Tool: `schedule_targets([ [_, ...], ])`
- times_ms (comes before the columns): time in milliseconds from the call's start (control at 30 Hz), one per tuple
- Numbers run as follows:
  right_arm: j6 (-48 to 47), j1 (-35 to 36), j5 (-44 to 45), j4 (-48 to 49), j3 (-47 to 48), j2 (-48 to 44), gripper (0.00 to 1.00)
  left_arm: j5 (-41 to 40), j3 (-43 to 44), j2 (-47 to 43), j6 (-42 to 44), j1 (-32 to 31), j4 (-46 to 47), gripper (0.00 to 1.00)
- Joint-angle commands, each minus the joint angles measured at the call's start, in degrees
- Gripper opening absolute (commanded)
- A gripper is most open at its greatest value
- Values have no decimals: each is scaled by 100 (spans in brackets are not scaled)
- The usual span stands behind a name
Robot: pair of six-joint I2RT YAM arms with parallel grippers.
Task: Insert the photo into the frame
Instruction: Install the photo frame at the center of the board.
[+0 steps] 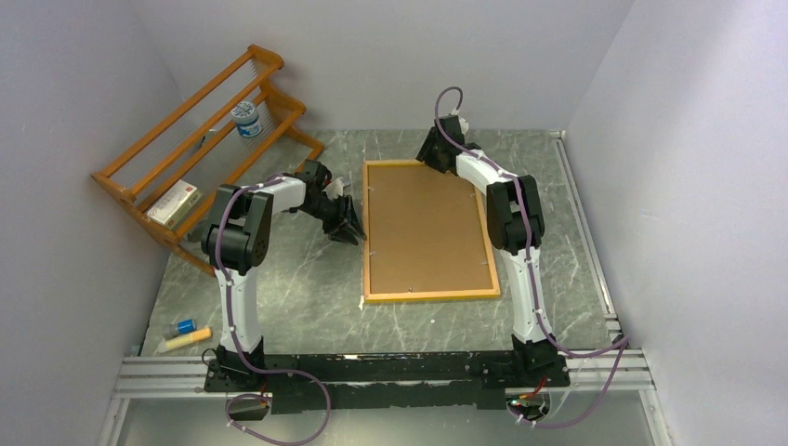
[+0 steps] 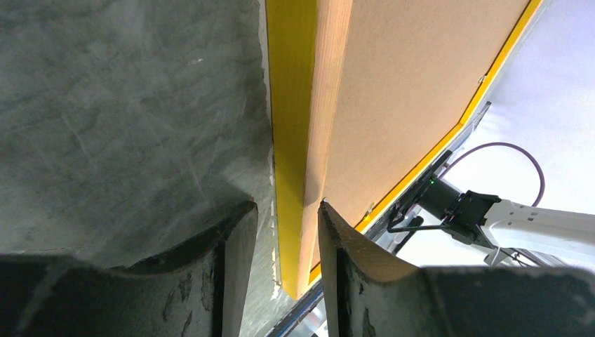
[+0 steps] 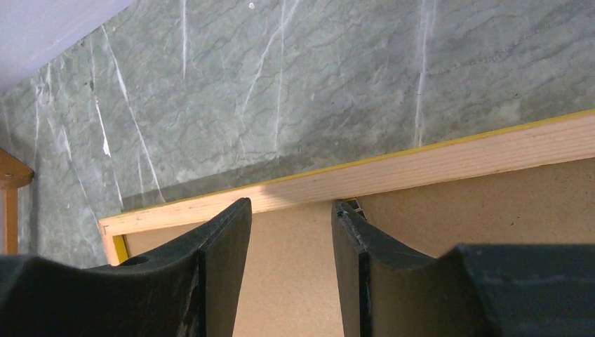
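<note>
— since the frame (image 1: 427, 295) lies back up on the table (image 1: 297, 307), with the hardboard panel (image 1: 426, 228) seated inside it, where is the photo?
— we can't see it in any view. it may be under the panel, but we cannot tell.
— why do we stand at two edges?
— we judge it's to steady the frame or tip it. our left gripper (image 2: 284, 205) straddles the left rail, fingers a little apart with the yellow edge between them, seemingly not pinching. our right gripper (image 3: 291, 207) hangs over the far rail, fingers parted, holding nothing.
— and room to move?
— the table runs wider on the left, up to the wooden rack (image 1: 119, 183). on the right the frame sits nearer the table's edge, so we judge the left the freer side. the near rail has open surface before our bases.
</note>
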Motion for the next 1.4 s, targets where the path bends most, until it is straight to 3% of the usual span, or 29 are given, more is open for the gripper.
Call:
schedule_targets([
  [0, 9, -76, 309, -303, 324, 194, 50, -561, -47, -5, 286, 8, -75, 45],
  [333, 230, -72, -545, 117, 279, -215, 53, -568, 78, -94, 284, 15, -167, 45],
  [533, 143, -38, -685, -160, 194, -787, 54, -588, 295, -396, 223, 37, -202, 47],
  [733, -141, 341, 40, -785, -352, -1406, 54, -921, 209, -878, 207, 84, -192, 50],
  [933, -334, 1172, 885, -1463, -519, -1684, 54, -1624, -467, -1611, -29, 120, 99, 51],
  [1367, -348, 2831, 1672, -3189, 339, -838, 53, -2508, -1934, -2909, -940, 164, 752, 53],
])
